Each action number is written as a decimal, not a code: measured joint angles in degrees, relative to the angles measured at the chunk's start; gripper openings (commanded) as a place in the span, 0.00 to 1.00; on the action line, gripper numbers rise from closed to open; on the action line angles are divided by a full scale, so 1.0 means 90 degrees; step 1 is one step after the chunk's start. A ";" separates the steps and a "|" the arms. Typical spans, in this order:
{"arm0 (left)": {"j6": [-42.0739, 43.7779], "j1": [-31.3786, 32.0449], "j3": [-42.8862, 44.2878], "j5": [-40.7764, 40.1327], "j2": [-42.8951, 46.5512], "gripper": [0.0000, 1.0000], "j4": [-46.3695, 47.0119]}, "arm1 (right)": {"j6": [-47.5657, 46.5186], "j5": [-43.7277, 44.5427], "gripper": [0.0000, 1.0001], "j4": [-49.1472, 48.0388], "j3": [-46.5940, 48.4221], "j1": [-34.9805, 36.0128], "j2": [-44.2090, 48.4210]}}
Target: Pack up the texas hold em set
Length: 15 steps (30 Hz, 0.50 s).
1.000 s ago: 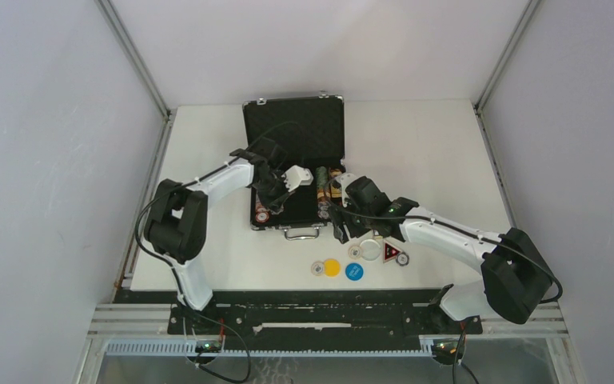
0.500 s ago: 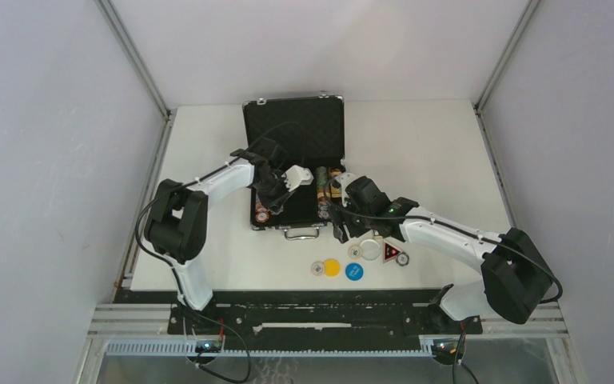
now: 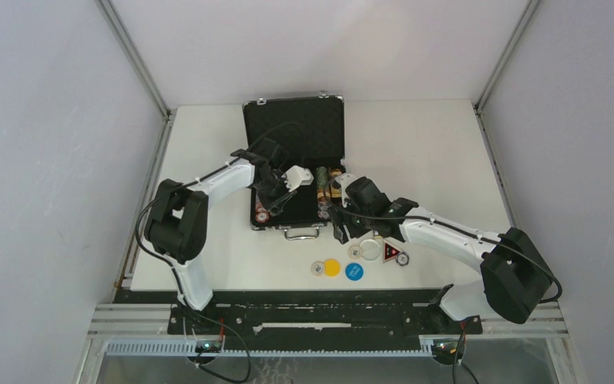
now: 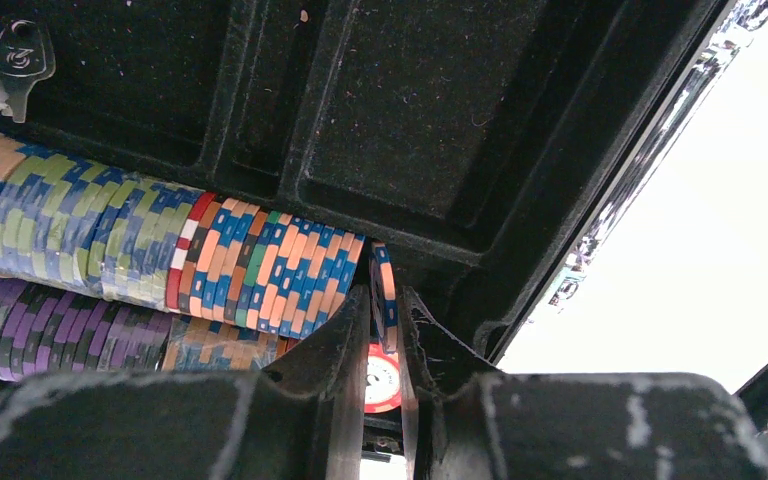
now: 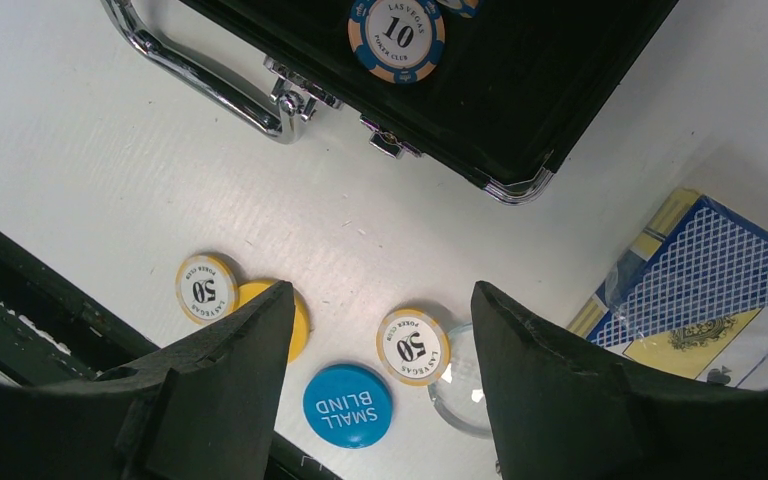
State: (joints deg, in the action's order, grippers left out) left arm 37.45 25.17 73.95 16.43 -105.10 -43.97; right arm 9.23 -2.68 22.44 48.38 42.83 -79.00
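- Black textured briefcase lies open at mid-table, its lid propped up on the far side. Rows of poker chips stand on edge in its grooves.
- Loose pieces sit on the table just in front of the handle: two 50 chips, a yellow button, a blue button and a clear button. The card deck lies beside them.
- These discs look hard, light and smooth. Lying flat they offer little edge and would likely skid, so a pinch across the rim seems best.
- Left gripper is down in the case at the row's end. Its jaws stand a narrow slit apart around an orange-and-blue chip; whether they press it or only flank it, I cannot tell.
- Right gripper hangs over the loose pieces, jaws wide, holding nothing.
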 measured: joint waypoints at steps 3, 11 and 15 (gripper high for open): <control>-0.0002 0.0002 0.0002 -0.0041 0.0000 0.21 -0.0017 | 0.0000 -0.0002 0.73 -0.0002 0.0000 0.0000 0.0000; -0.0017 0.0012 0.0121 -0.0323 0.0012 0.21 -0.0245 | 0.0000 -0.0024 0.73 -0.0002 0.0000 0.0000 -0.0022; -0.0029 0.0012 0.0146 -0.0423 0.0019 0.20 -0.0296 | 0.0000 -0.0049 0.73 -0.0002 0.0000 0.0000 -0.0058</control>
State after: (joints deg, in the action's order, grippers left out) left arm 37.19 25.28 75.26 12.62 -104.92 -46.63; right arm 9.23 -3.11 22.41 48.38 42.83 -79.53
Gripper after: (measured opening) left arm 0.206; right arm 0.730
